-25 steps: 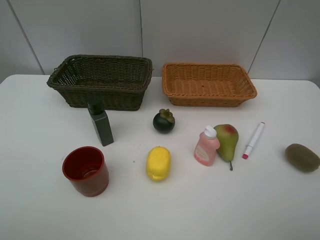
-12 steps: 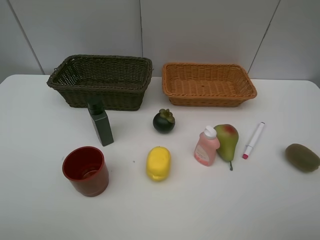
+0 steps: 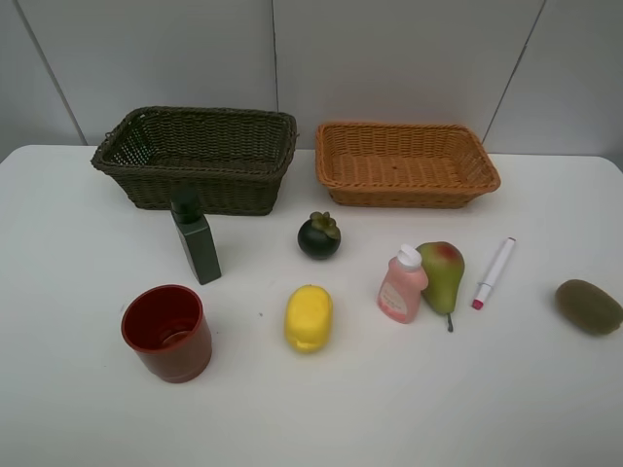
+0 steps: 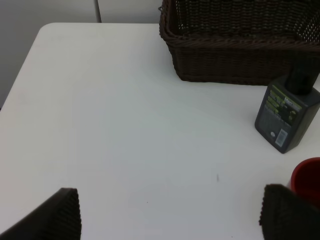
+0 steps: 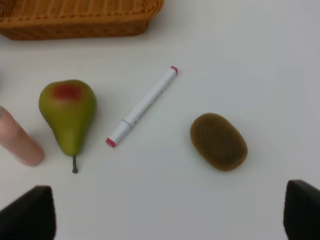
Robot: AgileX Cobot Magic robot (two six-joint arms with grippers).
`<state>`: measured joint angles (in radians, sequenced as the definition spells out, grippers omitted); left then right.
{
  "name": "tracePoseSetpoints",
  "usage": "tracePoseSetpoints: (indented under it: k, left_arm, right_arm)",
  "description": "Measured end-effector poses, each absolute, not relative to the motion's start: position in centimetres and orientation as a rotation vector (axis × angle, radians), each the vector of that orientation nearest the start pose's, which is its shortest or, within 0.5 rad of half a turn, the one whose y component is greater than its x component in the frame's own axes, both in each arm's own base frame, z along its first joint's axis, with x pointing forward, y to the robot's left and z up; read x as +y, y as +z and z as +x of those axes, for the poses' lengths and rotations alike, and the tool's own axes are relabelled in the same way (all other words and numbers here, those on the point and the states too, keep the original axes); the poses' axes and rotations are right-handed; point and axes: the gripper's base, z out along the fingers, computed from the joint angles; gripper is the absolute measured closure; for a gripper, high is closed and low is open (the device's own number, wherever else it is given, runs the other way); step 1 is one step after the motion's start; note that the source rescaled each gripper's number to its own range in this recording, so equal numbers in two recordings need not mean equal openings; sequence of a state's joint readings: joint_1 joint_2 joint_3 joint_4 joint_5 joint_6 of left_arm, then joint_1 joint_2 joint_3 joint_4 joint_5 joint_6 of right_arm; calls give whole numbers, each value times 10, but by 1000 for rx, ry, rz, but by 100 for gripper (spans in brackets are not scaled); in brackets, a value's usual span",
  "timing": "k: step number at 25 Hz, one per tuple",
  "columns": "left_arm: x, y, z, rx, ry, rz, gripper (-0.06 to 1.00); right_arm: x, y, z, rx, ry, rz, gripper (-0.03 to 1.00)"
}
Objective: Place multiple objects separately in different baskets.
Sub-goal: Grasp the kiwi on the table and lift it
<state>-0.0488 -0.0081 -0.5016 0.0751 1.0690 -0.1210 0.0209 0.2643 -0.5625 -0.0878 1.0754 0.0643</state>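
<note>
- On the table (image 3: 58, 389), right side: kiwi (image 5: 218, 141) lies just ahead of the right gripper (image 5: 165, 215), long axis slanted across the gap. Jaws spread wide, empty.
- marker (image 5: 142, 106) and pear (image 5: 67, 115) also ahead; the right arm is nearer all three.
- left gripper (image 4: 177, 215): jaws spread, empty. green bottle (image 4: 287, 112) and red cup (image 4: 306, 177) ahead, off to one finger's side.
- Count: one each of kiwi, marker, pear, pink bottle (image 3: 402, 285), lemon (image 3: 309, 317), mangosteen (image 3: 319, 235), green bottle, red cup. Eight, all on the table.
- Two baskets: dark basket (image 3: 195, 190), orange basket (image 3: 409, 195), nothing inside.

Eight objects (image 3: 309, 317) lie before two wicker baskets (image 3: 204, 192).
</note>
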Motion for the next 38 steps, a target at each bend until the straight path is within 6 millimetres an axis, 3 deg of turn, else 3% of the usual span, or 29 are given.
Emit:
tracePoseSetpoints:
  k: [9, 16, 21, 30, 38]
  left_arm:
    - [6, 277, -6, 2039, -16, -78, 1]
    - [6, 277, -6, 2039, -16, -78, 1]
    - [6, 277, -6, 2039, -16, -78, 1]
    - [6, 277, -6, 2039, -16, -78, 1]
    - [6, 277, -6, 2039, -16, -78, 1]
  right_arm:
    - [-11, 299, 96, 2535, -223, -107, -3]
    - [-13, 282, 143, 2714, -315, -373, -3]
    - [-15, 265, 172, 2750, -365, -456, -3]
    - [-17, 229, 211, 2803, -402, -564, -3]
    - [-27, 205, 225, 2872, -405, -584, -3]
